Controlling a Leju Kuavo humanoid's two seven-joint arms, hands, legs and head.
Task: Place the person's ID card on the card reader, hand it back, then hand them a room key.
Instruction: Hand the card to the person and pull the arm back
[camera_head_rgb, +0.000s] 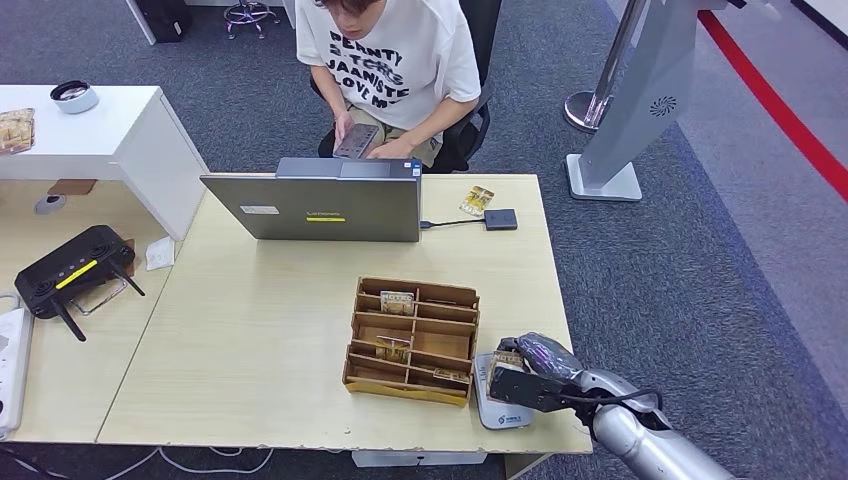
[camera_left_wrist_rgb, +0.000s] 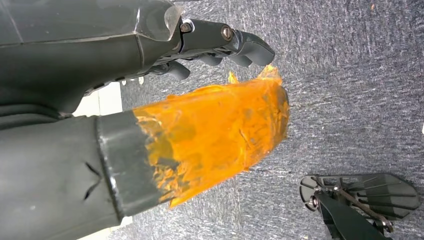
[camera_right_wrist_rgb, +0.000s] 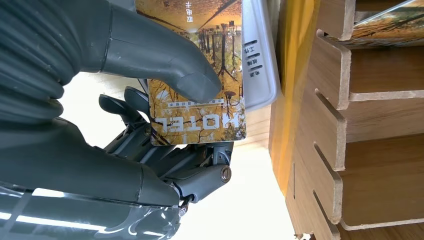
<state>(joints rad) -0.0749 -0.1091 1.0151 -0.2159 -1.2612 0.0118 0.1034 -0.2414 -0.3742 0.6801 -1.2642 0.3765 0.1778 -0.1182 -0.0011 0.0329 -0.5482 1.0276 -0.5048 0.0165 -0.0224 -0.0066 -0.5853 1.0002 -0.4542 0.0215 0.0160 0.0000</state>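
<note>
My right hand (camera_head_rgb: 535, 372) is at the table's front right corner, beside the wooden card rack (camera_head_rgb: 412, 340). It pinches a card (camera_right_wrist_rgb: 200, 117) printed with autumn trees and the word HOTEL, thumb (camera_right_wrist_rgb: 165, 62) on top and fingers (camera_right_wrist_rgb: 195, 170) below. The card lies partly over the grey-white card reader (camera_right_wrist_rgb: 259, 60), which also shows at the table edge (camera_head_rgb: 497, 412). Whether the card touches the reader I cannot tell. My left hand (camera_left_wrist_rgb: 200, 125) hangs over the carpet, holding nothing, its thumb wrapped in orange tape and its fingers (camera_left_wrist_rgb: 235, 42) apart from it.
A person (camera_head_rgb: 385, 60) sits behind the open laptop (camera_head_rgb: 320, 205), holding a phone. The rack holds several cards in its slots. Another card (camera_head_rgb: 477, 199) and a dark adapter (camera_head_rgb: 500, 219) lie near the laptop. A black remote controller lies on the left table.
</note>
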